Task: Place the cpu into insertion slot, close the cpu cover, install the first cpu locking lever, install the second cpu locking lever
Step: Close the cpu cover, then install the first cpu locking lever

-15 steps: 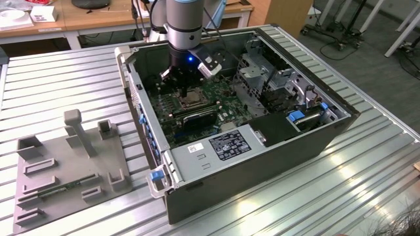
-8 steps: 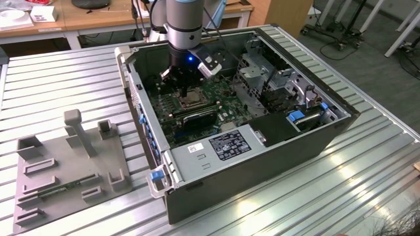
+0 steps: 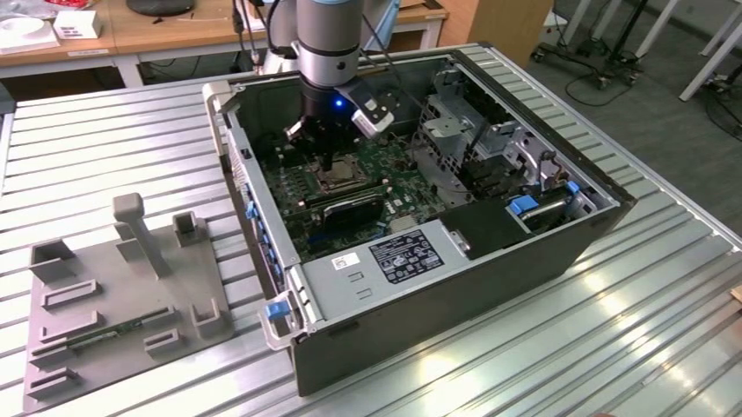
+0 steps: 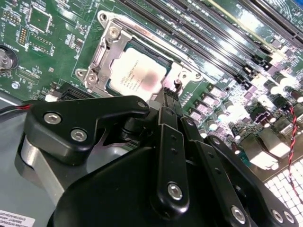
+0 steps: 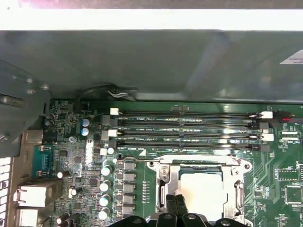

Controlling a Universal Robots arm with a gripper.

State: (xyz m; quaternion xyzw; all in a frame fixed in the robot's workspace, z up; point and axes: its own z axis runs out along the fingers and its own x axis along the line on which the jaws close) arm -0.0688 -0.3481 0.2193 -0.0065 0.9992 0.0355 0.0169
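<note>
In the exterior view, a ribbed, silvery metal worktop [image 3: 128, 139] is seen, with bright glare caught along its slats. Beyond the worktop, wooden desks [image 3: 174, 36] are set, and a white box [image 3: 76, 23] is carried on one. Off the worktop's far corner, grey floor [image 3: 649, 104] and castored stand bases [image 3: 586, 74] are visible.
</note>
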